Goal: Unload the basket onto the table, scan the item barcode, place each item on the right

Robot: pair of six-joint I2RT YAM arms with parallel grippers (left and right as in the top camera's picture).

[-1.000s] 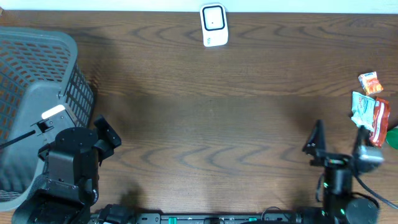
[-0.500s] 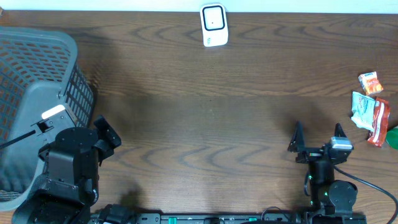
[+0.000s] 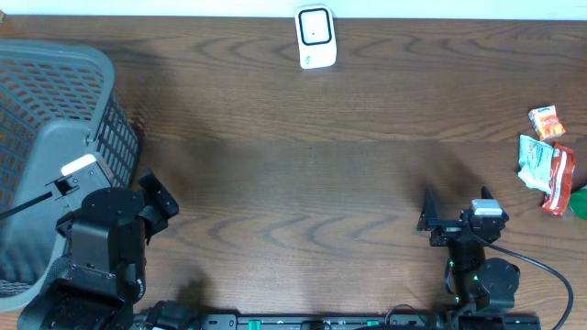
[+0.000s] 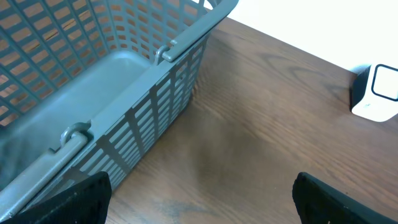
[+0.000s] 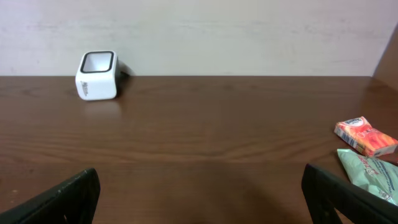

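A small pile of snack packets lies at the table's right edge: an orange packet (image 3: 547, 121) (image 5: 365, 135), a pale green packet (image 3: 534, 160) (image 5: 373, 171) and a red packet (image 3: 559, 179). The white barcode scanner (image 3: 315, 37) (image 5: 97, 76) (image 4: 379, 93) stands at the far middle edge. My right gripper (image 3: 456, 209) (image 5: 199, 193) is open and empty near the front right, left of the packets and facing the far edge. At the front left, beside the basket, my left gripper (image 3: 158, 194) (image 4: 202, 199) is open and empty too.
A large grey slatted basket (image 3: 115, 137) (image 4: 186, 37) fills the left side of the table. A green object (image 3: 580, 202) pokes in at the right edge below the packets. Bare dark wood lies between the grippers and the scanner.
My right arm has swung left, away from the packets, and now faces the far edge. The left arm and the packets have not moved.
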